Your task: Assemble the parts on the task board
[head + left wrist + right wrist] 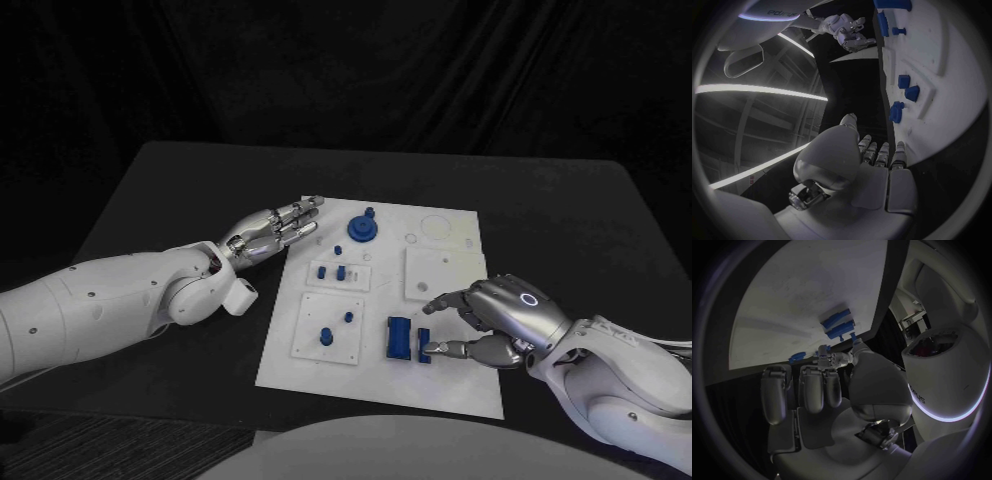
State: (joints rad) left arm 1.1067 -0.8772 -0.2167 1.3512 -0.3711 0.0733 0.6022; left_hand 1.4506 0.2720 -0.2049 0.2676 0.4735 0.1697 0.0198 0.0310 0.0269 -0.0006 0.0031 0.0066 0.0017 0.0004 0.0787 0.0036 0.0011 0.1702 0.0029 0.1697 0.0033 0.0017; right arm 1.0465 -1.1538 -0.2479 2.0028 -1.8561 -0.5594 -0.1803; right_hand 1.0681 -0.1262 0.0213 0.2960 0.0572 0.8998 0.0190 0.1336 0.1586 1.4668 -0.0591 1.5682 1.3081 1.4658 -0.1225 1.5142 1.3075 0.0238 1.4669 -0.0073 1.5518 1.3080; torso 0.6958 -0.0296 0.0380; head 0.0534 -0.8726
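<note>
My right hand [498, 318] hovers over the near right part of the flat white task board [447, 385], thumb tip at the narrower of the upright rectangular blue blocks [400, 338]. My left hand [270, 232] rests open, fingers extended, at the board's far left edge.
</note>
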